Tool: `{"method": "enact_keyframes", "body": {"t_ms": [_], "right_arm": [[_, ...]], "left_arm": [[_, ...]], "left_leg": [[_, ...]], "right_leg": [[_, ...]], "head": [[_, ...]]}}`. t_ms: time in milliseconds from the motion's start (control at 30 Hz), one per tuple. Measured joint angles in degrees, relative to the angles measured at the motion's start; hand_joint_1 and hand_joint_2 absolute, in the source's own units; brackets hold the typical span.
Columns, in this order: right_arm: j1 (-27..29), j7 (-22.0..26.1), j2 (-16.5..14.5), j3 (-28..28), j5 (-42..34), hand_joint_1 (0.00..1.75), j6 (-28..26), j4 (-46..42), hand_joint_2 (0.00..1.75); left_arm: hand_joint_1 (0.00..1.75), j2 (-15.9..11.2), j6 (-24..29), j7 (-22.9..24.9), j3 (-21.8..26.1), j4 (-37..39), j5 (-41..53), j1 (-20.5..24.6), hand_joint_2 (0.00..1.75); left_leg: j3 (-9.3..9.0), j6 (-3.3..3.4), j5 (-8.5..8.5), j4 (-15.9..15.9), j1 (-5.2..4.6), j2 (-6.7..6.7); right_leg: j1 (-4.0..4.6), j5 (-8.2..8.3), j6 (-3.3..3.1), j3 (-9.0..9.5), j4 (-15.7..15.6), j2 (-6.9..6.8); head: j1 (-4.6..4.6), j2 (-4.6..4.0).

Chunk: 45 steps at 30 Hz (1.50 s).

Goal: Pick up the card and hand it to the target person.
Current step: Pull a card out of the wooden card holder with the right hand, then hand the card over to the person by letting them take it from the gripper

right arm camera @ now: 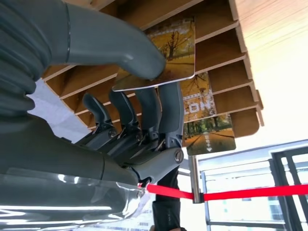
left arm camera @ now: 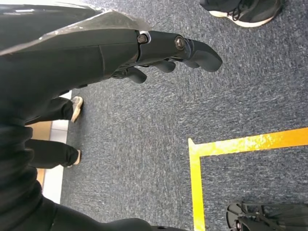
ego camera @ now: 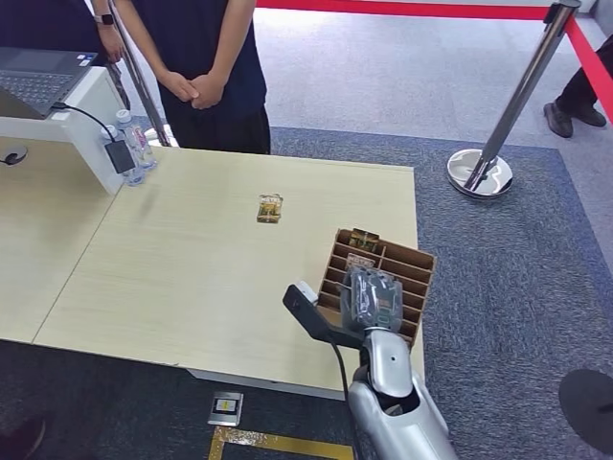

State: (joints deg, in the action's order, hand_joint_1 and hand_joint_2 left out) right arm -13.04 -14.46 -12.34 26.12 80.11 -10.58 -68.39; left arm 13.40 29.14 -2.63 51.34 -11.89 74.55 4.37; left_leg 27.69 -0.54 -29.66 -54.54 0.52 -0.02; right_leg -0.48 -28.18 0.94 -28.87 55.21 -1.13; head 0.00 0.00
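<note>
Nearest, at the table's (ego camera: 181, 278) near right corner: right hand (ego camera: 370, 297) poised over the slotted wooden card rack (ego camera: 412, 278), thumb and fingers (right arm camera: 171, 110) pinching a card (right arm camera: 174, 53) printed with autumn trees, as seen in the right wrist view. Card held above the rack's dividers; two more cards (right arm camera: 203, 125) standing in slots just beyond it. Rack sitting close to the table's right edge, its far right corner overhanging the carpet (ego camera: 506, 278).

Left hand (left arm camera: 171, 53) hanging low beside the body over grey carpet, holding nothing, fingers extended and loosely apart; yellow floor tape (left arm camera: 225, 147) below it and a dark shoe (left arm camera: 243, 9) at the frame's edge.

Mid-table: a single loose card (ego camera: 269, 208) lying flat, well apart from the rack, with broad bare tabletop to its left and toward the near edge.

Far left corner: water bottles (ego camera: 136, 146) and a white raised stand (ego camera: 86, 120) carrying a laptop (ego camera: 36, 77), a cable trailing down.

Beyond the far edge: a person in dark clothing (ego camera: 210, 67), hands clasped in front, standing just behind the table. Farther right, across open carpet: a chrome stanchion (ego camera: 499, 134) with red belt (ego camera: 405, 10), and another person's shoes (ego camera: 575, 115) by the barrier.
</note>
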Motion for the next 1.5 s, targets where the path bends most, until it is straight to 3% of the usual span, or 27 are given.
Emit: {"method": "enact_keyframes", "body": {"t_ms": [500,767,1000,1233,1500], "right_arm": [[-0.2,2.9,1.5,0.2,-2.2,1.40,0.2,-10.5,1.75],[-4.7,5.7,2.3,1.7,-9.5,1.40,3.3,-12.2,1.75],[-11.3,7.5,0.9,3.7,-14.6,1.43,5.9,-9.2,1.75],[-19.1,8.5,-2.7,5.4,-17.0,1.44,6.5,-1.2,1.75],[-24.3,9.0,-5.1,6.4,-18.6,1.45,6.4,6.1,1.75]], "left_arm": [[0.00,0.0,-0.4,-0.7,-0.3,0.0,1.0,0.0,1.75],[0.00,0.0,-0.4,-0.8,-0.6,0.0,1.3,0.1,1.75],[0.00,-0.1,-0.4,-0.5,-0.6,0.0,1.4,0.4,1.75],[0.00,-0.1,-0.3,0.1,-0.6,0.0,0.8,0.7,1.75],[0.00,-0.1,-0.3,0.1,-0.6,0.0,0.6,0.7,1.75]], "left_leg": [[0.00,0.00,0.00,0.0,0.00,0.00],[0.00,-0.02,0.02,0.0,0.00,0.00],[0.01,-0.06,0.05,0.0,0.02,0.00],[0.00,-0.12,0.09,0.0,0.03,0.01],[0.01,-0.12,0.09,0.0,0.03,0.01]], "right_leg": [[0.00,0.00,0.00,0.01,0.0,0.00],[0.00,0.01,-0.01,0.01,0.0,0.00],[0.01,0.01,-0.02,0.00,0.1,0.00],[0.02,0.03,-0.04,-0.03,0.1,0.00],[0.03,0.03,-0.04,-0.03,0.1,0.00]], "head": [[0.00,0.00],[-0.01,0.00],[0.00,0.00],[-0.01,0.00],[0.00,0.00]]}}
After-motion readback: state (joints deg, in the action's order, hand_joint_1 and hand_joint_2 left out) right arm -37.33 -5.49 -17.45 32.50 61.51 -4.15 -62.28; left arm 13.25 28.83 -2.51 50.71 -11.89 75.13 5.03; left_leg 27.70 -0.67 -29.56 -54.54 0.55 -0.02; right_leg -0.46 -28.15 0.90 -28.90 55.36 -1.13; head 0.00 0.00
